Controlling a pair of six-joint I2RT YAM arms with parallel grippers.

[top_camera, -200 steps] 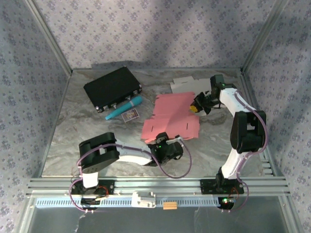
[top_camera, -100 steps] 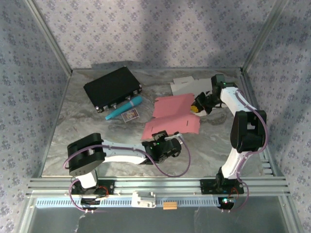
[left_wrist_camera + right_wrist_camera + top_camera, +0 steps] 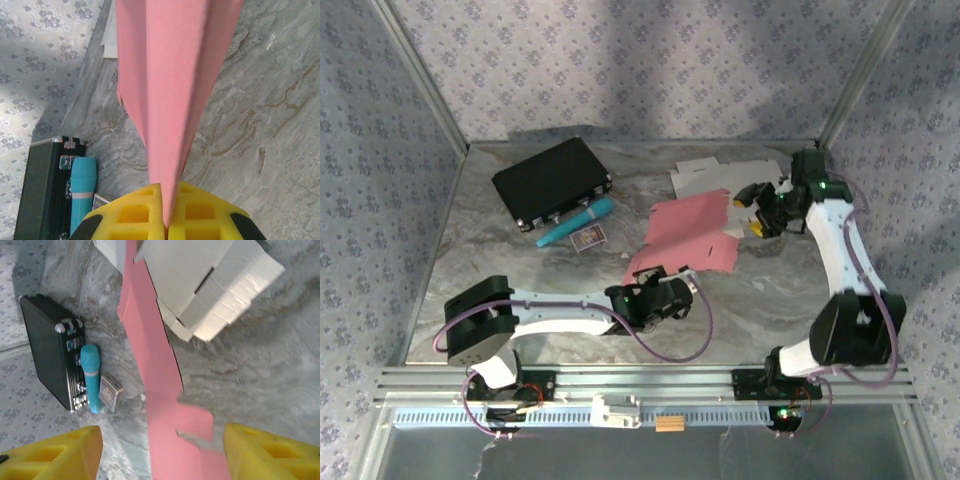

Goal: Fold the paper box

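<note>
Paper box (image 3: 170,75), far end off-frame

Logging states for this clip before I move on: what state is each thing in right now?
pink paper box: creased sheet, not yet assembled
left gripper: shut on its near edge
right gripper: open, holding nothing
black case: closed, lying flat
teal tube: lying on its side
white cardboard: not assembled
</note>
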